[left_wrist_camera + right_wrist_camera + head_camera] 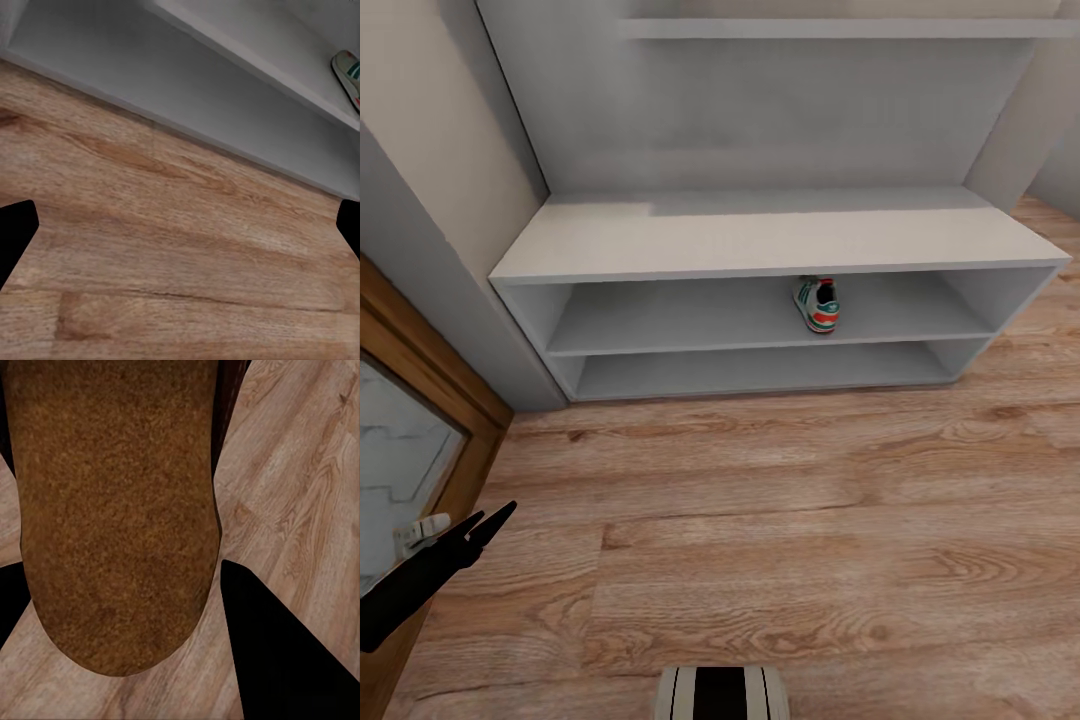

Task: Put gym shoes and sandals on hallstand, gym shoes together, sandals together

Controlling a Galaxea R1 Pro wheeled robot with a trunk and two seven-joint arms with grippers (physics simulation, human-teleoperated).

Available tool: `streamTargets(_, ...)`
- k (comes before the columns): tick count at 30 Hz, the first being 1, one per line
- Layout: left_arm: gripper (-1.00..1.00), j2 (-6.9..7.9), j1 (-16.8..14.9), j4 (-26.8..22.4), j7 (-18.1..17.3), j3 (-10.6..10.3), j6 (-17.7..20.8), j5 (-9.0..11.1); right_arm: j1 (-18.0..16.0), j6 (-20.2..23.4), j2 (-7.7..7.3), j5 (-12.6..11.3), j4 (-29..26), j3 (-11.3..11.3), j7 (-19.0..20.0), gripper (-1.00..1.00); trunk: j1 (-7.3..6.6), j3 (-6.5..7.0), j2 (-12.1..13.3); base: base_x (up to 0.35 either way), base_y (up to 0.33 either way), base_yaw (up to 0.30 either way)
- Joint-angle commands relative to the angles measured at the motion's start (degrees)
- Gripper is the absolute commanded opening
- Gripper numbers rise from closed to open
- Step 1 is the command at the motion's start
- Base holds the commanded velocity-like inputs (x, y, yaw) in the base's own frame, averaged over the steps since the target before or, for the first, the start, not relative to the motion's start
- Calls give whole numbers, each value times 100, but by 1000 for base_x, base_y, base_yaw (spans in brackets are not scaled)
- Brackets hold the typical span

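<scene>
The white hallstand stands against the far wall. One gym shoe sits on its upper shelf, right of the middle, heel toward me; the left wrist view catches the same gym shoe at the frame's edge. My left gripper hangs low at the left over the corridor floor, open and empty, its fingertips spread wide. In the right wrist view a sandal shows its brown sole close up, and my right gripper is shut on it above the planks.
A wood-framed door with a glass panel stands at the left, close to my left arm. A thin floating shelf hangs on the wall above the hallstand. My base shows at the bottom edge.
</scene>
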Motion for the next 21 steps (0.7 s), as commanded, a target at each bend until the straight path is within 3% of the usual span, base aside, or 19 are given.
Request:
streamTargets(1, 100, 0, -3, 1, -11, 5, 46, 31, -4, 26, -1, -35, -5, -4, -19, -100, -1, -4, -2, 0, 5, 0)
streamTargets(21, 100, 0, -3, 1, -14, 9, 46, 31, -5, 27, -2, -31, -5, -4, -19, -100, -1, -4, -2, -78, 89, 0)
